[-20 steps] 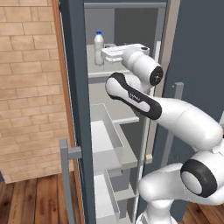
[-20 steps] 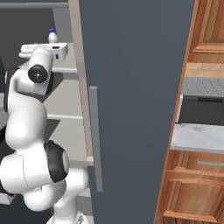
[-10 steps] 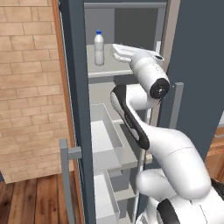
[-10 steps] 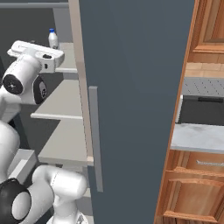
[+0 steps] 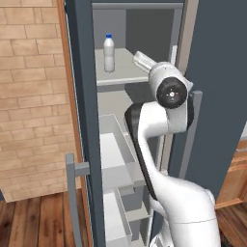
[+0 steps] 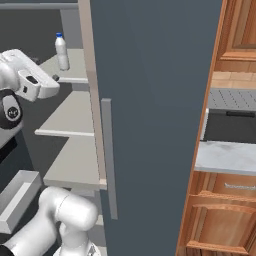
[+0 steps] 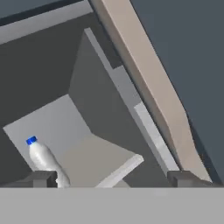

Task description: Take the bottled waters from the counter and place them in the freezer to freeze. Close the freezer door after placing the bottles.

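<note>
Fingers stand fully apart, released, grasping nothing. Gripper faces the freezer interior. Bottle, blue-capped and whitish, stands upright on the upper shelf, at eight o'clock in the wrist view. Freezer door hangs open.

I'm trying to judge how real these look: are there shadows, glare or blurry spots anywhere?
Left base view: flat, even light, the bottle standing sharp on its shelf, no glare. Right base view: the closed door beside the open freezer is one smooth matte panel without reflections. Hand view: softer and slightly blurred, the freezer's inner walls shaded dark grey.
</note>
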Robot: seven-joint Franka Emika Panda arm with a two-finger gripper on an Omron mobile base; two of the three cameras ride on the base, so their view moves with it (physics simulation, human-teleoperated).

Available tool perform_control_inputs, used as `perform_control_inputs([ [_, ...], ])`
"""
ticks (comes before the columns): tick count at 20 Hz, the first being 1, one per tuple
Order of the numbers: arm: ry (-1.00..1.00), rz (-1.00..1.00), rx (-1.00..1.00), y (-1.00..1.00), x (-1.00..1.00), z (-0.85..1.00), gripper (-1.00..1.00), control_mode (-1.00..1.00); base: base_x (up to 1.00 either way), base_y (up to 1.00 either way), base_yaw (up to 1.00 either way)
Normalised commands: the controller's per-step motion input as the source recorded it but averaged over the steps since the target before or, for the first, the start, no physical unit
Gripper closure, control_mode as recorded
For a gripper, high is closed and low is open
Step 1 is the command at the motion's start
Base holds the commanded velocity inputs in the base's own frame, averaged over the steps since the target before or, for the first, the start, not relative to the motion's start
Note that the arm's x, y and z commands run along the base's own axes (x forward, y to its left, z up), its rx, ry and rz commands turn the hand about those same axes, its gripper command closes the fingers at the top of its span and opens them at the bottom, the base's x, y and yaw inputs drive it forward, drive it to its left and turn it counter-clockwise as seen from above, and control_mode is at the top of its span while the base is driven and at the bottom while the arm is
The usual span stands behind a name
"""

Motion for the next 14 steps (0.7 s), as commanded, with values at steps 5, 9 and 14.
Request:
perform_control_inputs([
  [5,0.59,-0.19,0.29,-0.21,-0.98,-0.12,-1.0,-1.0,0.0,0.0,0.0],
  [9,0.02,0.0,-0.03,-0.04,-0.35,-0.3,-1.0,-1.0,0.0,0.0,0.0],
  [14,0.02,0.03,0.15,-0.79,-0.51,-0.61,-1.0,-1.0,0.0,0.0,0.0],
])
